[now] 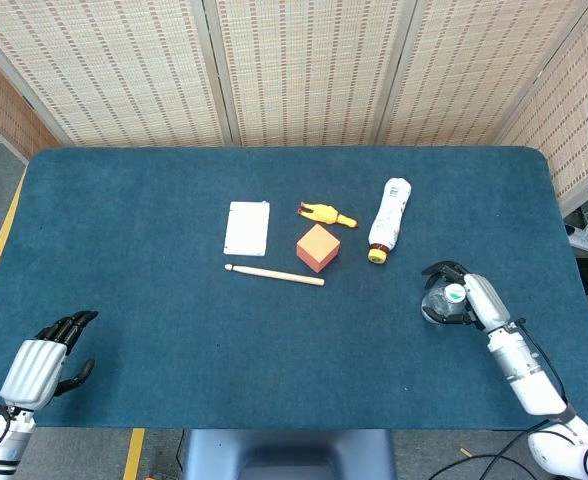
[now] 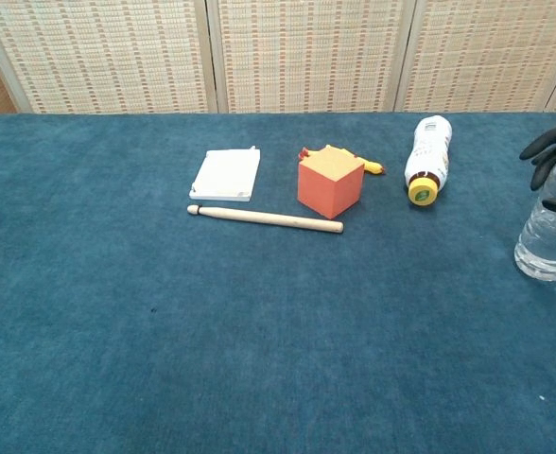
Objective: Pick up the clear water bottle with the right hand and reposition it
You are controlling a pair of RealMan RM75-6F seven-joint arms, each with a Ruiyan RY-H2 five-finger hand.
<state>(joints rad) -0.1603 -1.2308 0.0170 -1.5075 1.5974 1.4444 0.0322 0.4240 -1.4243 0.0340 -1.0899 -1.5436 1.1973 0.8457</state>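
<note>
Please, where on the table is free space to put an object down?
Bare cloth lies between the left hand and the wooden stick, and between that stick and the right hand holding the clear water bottle. The middle, around the orange cube, is crowded.

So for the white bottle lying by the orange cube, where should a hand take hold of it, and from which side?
Probably around the middle of the body, coming from above. The white bottle lies flat on the table with its yellow cap toward the robot, so its round sides are exposed to fingers closing across its width. The side toward the right hand is open; the orange cube sits on the other side.
</note>
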